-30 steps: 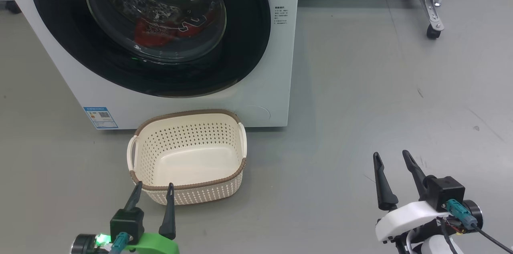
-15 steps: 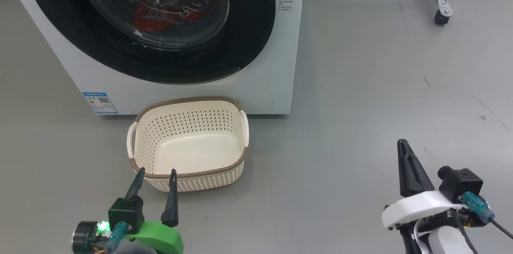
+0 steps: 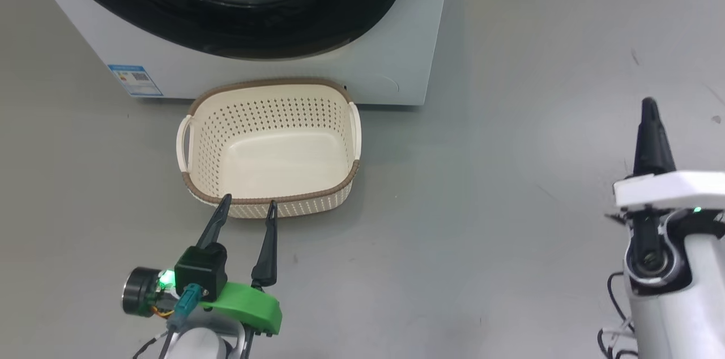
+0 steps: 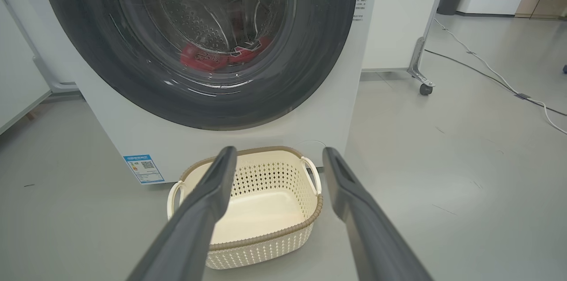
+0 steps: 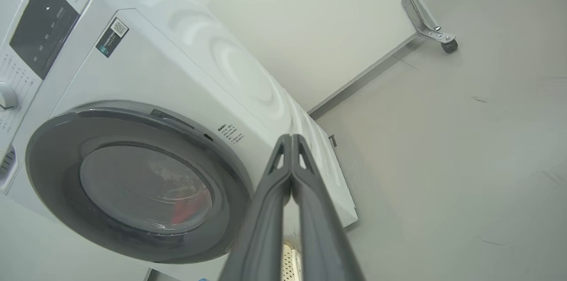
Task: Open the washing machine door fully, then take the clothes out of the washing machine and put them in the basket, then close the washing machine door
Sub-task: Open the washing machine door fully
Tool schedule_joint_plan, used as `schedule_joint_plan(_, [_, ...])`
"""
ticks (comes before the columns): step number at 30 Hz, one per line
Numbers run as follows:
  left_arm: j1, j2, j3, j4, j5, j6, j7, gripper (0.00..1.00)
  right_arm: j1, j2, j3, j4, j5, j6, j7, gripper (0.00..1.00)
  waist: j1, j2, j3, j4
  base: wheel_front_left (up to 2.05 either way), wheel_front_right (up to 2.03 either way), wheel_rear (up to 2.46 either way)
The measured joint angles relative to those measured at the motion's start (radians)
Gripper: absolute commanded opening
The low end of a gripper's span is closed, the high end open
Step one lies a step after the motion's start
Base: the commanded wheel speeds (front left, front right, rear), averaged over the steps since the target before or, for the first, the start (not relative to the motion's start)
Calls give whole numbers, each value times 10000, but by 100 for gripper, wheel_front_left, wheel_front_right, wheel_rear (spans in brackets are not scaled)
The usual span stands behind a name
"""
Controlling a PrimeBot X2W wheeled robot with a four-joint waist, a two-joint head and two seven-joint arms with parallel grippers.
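The washing machine door (image 4: 310, 50), round black-rimmed glass, sits closed on the white washing machine (image 4: 336, 112), red clothes (image 4: 199, 57) behind it. Left gripper (image 3: 249, 200) gapes near the cream perforated basket (image 3: 272, 82); right gripper (image 5: 291, 138) is pinched together, empty.

Head view steeply down on basket (image 3: 272, 82), wrist views low, sharing washing machine (image 4: 283, 134)

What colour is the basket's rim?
Brown, with a woven look; the head view shows the basket rim best.
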Motion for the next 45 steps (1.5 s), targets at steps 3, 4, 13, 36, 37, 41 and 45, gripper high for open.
schedule_joint_plan(3, [-272, 4, -221, -148, -29, 0, 0, 100, -724, -15, -374, -127, 936, 0, 541, 0, 0, 0, 391, 96, 0, 0, 0])
schedule_joint_plan(4, [-361, 2, -286, -199, -54, 0, 0, 100, -980, -23, -443, -165, 1145, 0, 746, 0, 0, 0, 527, 132, 0, 0, 0])
schedule_joint_plan(13, [-1267, -2, -658, -617, -169, 0, -27, 100, -3400, -357, -840, -443, 2792, -234, 2732, 0, 0, 0, 1763, 473, 0, 0, 0])
schedule_joint_plan(36, [-2978, -42, -1452, -884, -918, 81, -29, 100, -8170, -1198, -732, 453, 4341, -1712, 5708, 0, 1, 0, 4391, 2007, 0, 0, 0])
schedule_joint_plan(37, [-3022, -48, -1467, -882, -949, 81, -29, 100, -8298, -1200, -736, 531, 4412, -1724, 5766, 0, 1, 0, 4442, 2071, 0, 0, 0])
schedule_joint_plan(41, [-3124, -52, -1455, -849, -972, 81, -29, 100, -8745, -1198, -688, 813, 4474, -1799, 5962, 0, 1, 0, 4612, 2290, 0, 0, 0])
schedule_joint_plan(45, [-3149, -67, -1415, -754, -972, 81, -29, 100, -9041, -1143, -679, 1218, 4591, -1825, 6117, 0, 0, 0, 4712, 2435, 0, 0, 0])
